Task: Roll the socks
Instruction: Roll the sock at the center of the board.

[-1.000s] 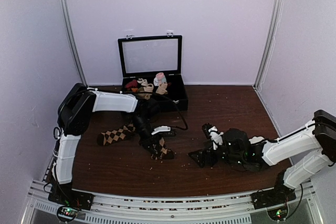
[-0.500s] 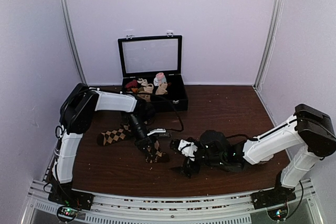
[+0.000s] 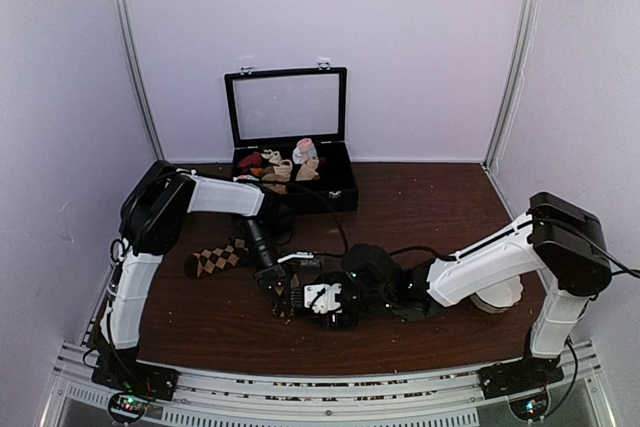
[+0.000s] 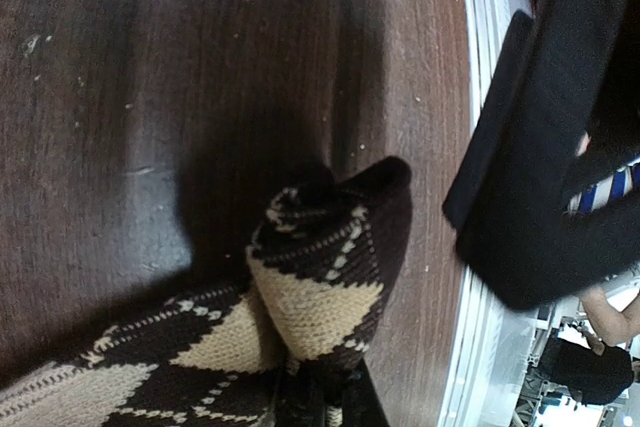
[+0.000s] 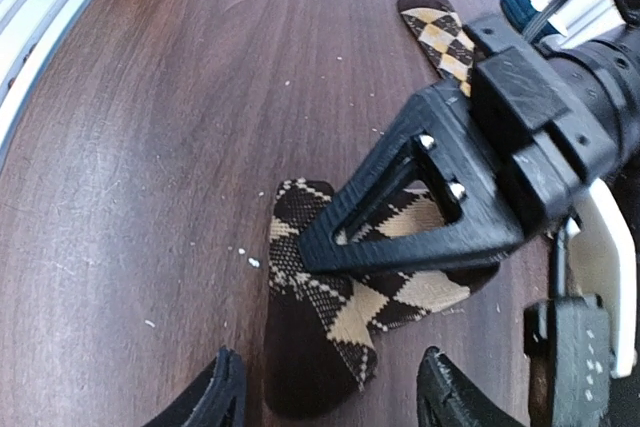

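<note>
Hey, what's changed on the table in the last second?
The right gripper swept left across the table to the near end of the socks, jaws open over it. The left gripper, pinching that end, shifted it slightly left. The black case and its rolls stayed put.

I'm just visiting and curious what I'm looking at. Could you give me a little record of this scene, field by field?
Table: dark wood
Socks: brown argyle, stretched out on the table, near end bunched up
Left gripper: shut on the socks' near end
Right gripper: open, low over the table next to that end
Case: black, lid open, at the back, small sock rolls inside
</note>
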